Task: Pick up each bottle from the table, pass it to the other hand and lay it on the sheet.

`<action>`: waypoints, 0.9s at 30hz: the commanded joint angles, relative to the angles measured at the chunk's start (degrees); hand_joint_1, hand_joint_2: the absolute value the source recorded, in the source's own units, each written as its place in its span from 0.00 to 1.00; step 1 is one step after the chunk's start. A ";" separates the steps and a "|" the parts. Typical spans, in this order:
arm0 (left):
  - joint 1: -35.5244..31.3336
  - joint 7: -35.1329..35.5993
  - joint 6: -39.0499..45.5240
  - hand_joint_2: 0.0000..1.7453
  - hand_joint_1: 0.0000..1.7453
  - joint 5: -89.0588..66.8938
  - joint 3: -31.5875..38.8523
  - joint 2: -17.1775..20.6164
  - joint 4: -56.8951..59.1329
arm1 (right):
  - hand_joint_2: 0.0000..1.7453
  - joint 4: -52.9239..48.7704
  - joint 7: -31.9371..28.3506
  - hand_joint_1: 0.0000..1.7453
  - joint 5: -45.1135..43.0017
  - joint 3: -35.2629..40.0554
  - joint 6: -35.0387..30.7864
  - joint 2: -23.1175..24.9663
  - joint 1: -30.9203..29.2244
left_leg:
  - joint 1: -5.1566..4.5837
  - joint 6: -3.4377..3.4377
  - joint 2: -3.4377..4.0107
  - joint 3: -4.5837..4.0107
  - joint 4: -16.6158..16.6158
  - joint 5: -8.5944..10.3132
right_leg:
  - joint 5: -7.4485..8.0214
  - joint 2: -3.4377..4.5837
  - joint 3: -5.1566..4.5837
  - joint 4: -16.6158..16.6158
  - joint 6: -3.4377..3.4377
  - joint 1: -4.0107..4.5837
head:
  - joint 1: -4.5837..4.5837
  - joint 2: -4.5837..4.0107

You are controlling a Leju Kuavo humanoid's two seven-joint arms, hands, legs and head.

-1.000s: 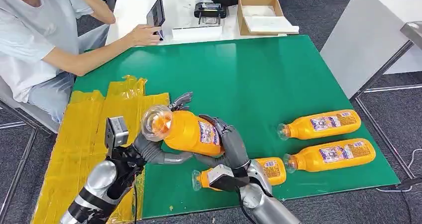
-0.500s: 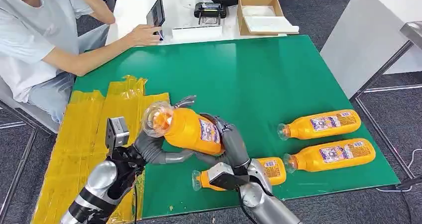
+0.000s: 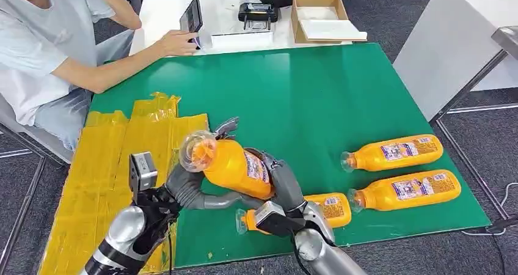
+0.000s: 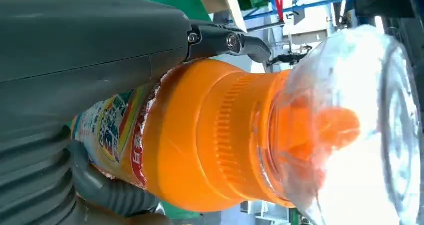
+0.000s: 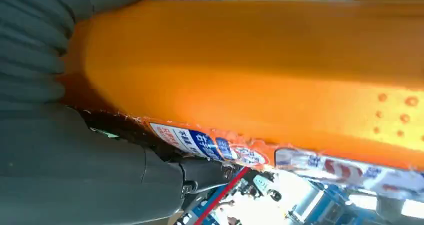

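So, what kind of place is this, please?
Probably a robot lab or test room. A green mat with a taped yellow sheet is set up for bottle trials, and a person sits beside it at a white desk with a tablet.

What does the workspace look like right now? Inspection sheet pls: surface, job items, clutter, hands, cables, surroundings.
Surface: green table, with the yellow sheet on its left part, wrinkled.
Job's things: held bottle in the air between both hands, clear cap toward the sheet; three bottles lying on the table: far bottle, near bottle, third bottle partly behind the right arm. None on the sheet.
Clutter: nothing seen on the green table.
Hands: left hand and right hand both grip the held bottle.
Cables: black cable along the left forearm.
Surroundings: seated person at a white table with a cardboard box on it.
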 commanded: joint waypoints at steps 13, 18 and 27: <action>0.60 -0.48 1.09 1.00 0.00 -2.60 -3.23 0.06 -0.75 | 1.00 2.67 1.48 1.00 0.48 0.38 0.72 -1.08 -2.18 | 0.18 -0.24 0.05 0.44 0.10 -0.21 | -0.13 -0.02 0.49 -0.04 -0.20 0.19 | 0.00 0.00; 0.60 -0.48 1.09 1.00 0.00 -2.60 -3.23 0.06 -0.75 | 1.00 2.67 1.48 1.00 0.48 0.38 0.72 -1.08 -2.18 | 0.18 -0.25 0.05 0.47 0.11 -0.23 | -0.14 -0.03 0.53 -0.04 -0.20 0.19 | 0.00 0.00; 0.50 -0.60 1.21 1.00 0.00 -3.03 -3.39 -0.17 -0.61 | 1.00 2.88 1.48 1.00 0.52 0.36 0.97 -1.02 -2.22 | 0.06 -0.12 0.00 0.16 0.01 -0.06 | -0.03 -0.04 0.19 -0.04 -0.09 0.07 | 0.00 0.00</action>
